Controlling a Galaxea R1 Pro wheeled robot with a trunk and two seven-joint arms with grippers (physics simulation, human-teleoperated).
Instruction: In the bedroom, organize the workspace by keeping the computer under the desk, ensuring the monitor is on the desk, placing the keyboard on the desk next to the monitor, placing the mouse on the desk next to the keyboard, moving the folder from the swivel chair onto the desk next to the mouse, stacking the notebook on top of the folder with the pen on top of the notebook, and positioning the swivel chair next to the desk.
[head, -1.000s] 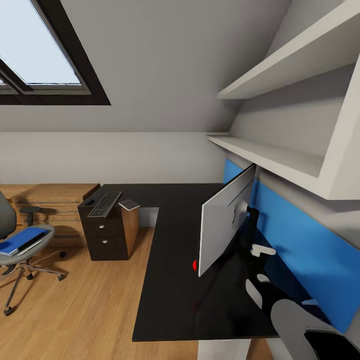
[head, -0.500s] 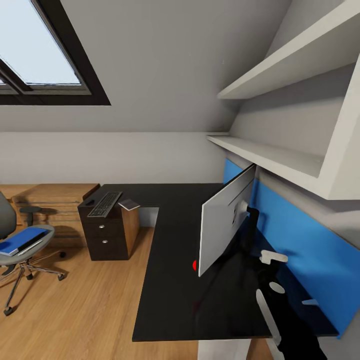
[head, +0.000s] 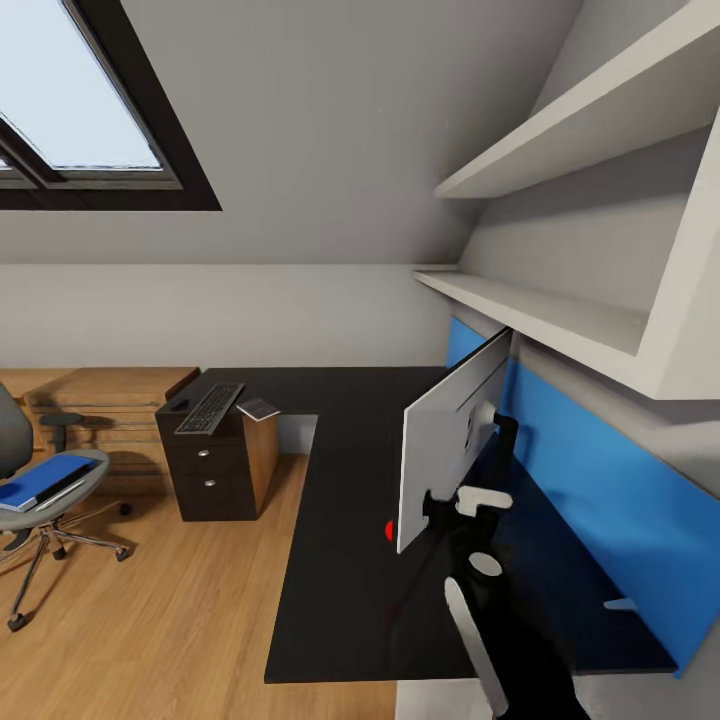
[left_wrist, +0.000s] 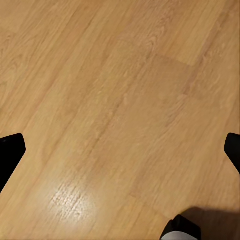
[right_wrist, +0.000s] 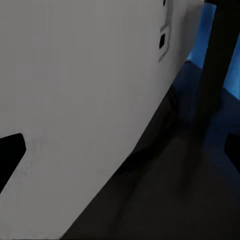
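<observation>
Glossy black L-shaped surface (head: 350, 470) on a wooden floor (head: 170, 620).
I see the monitor (head: 450, 440) standing near its right wall side; keyboard (head: 210, 408), mouse (head: 179, 404) and notebook (head: 258, 408) lie at the far left end.

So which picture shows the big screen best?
The head view: there the whole monitor stands on the desk, back towards us. The right wrist view is so close that you just see its grey back and stand. The left wrist view looks at the floor.
</observation>
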